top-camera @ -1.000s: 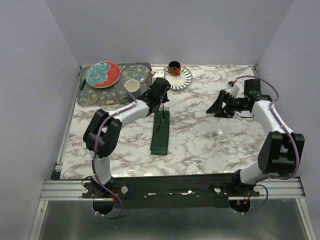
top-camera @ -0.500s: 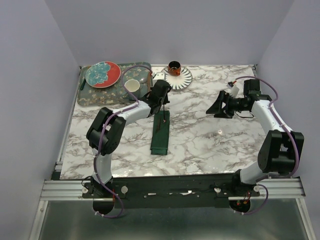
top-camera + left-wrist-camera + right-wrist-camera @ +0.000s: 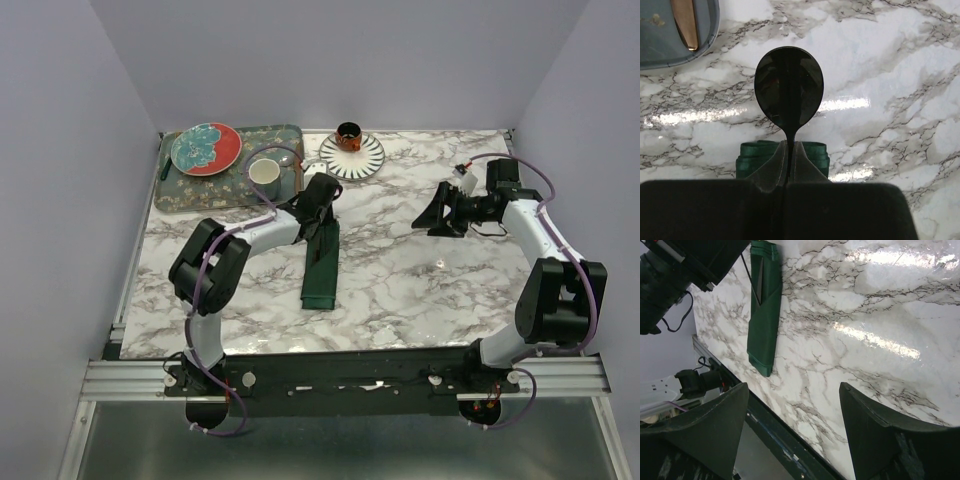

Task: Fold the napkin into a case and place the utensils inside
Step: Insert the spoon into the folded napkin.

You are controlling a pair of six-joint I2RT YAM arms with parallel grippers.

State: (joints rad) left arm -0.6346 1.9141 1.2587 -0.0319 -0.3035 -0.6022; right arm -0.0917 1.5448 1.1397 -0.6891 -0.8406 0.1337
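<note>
The left hand (image 3: 788, 152) is clenching a black utensil (image 3: 788, 85) by its handle, aiming it along the case (image 3: 322, 262) lying on the counter (image 3: 420, 285), likely for sliding inside. The right hand (image 3: 437, 212) is hovering released, well apart.

White links (image 3: 535, 235), black joints (image 3: 560, 300), purple cables (image 3: 515, 158), black right pincer (image 3: 792, 387)

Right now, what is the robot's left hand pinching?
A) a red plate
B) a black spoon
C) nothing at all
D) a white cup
B: in the left wrist view, the left gripper is shut on the thin handle of a black spoon, whose round bowl sticks out past the fingers, with the green case just below it.
</note>
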